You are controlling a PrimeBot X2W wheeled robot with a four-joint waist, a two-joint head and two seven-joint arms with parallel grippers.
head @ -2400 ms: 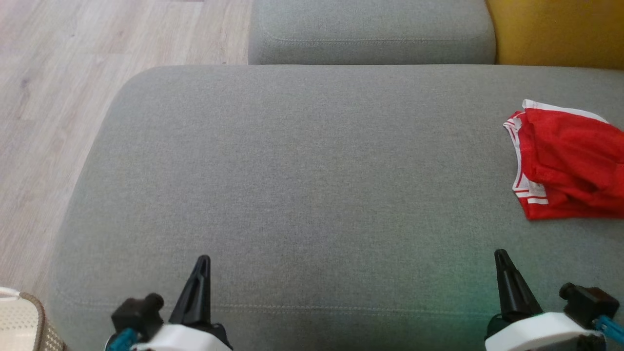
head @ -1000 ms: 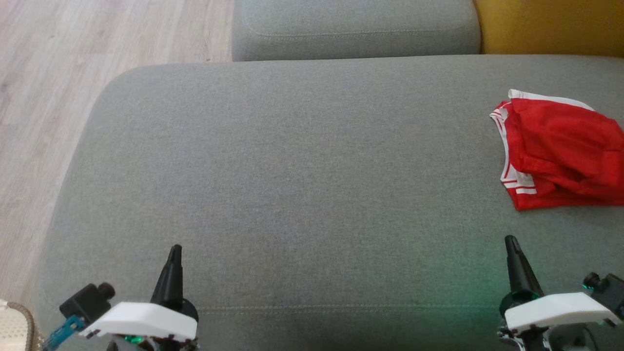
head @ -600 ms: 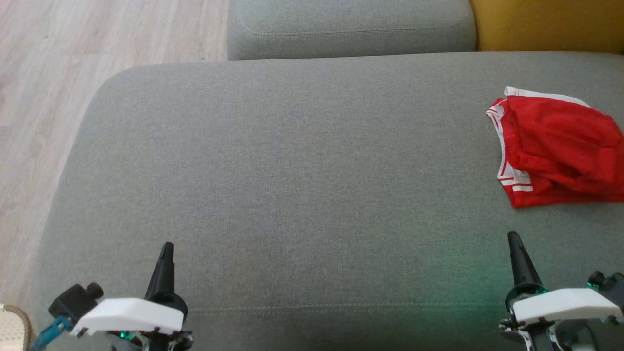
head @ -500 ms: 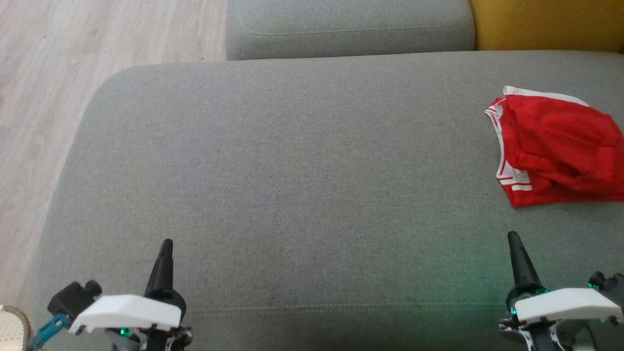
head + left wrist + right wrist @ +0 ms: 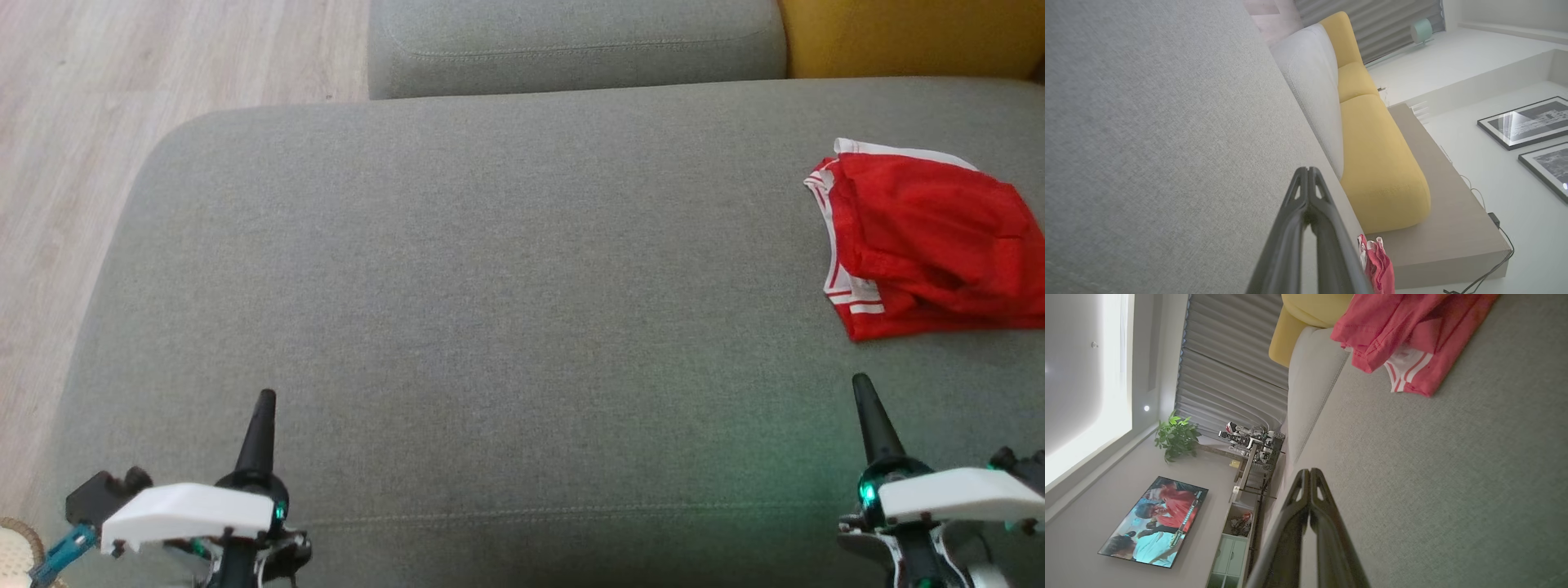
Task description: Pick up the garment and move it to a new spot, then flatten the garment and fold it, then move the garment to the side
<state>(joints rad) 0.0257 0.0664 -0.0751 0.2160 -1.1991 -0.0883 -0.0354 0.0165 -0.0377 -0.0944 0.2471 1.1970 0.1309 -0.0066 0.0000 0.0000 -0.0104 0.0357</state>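
Red garment (image 5: pixel 922 237) with white striped trim lies folded on the grey sofa seat (image 5: pixel 490 286), far right in the head view, its right part cut off by the frame edge. It is roughly folded, a bit wrinkled, with the white-striped edge facing the middle of the seat. Left pincer (image 5: pixel 265 398) sits low at lower left over the front of the seat, fingers pressed together to one point, pinching nothing, well apart from the garment. Right pincer (image 5: pixel 860 380) sits at lower right, also pressed together and empty, its tip pointing up the view toward the garment's near edge, near it but not touching, with bare grey fabric between. In the left wrist view the two dark fingers (image 5: pixel 1290 228) meet at the tip over the seat, and the garment shows as a small red and white patch at the bottom beside them. In the right wrist view the fingers (image 5: pixel 1290 522) are likewise closed tip to tip, with the garment at the top of the view on the grey fabric. Grey back cushion (image 5: pixel 571 41) stands behind the seat, a yellow cushion (image 5: pixel 906 37) just beside it on the right. Pale wood floor (image 5: pixel 65 122) lies left of the sofa. The right wrist view also catches a wall TV (image 5: pixel 1153 522) and a green plant (image 5: pixel 1175 441).
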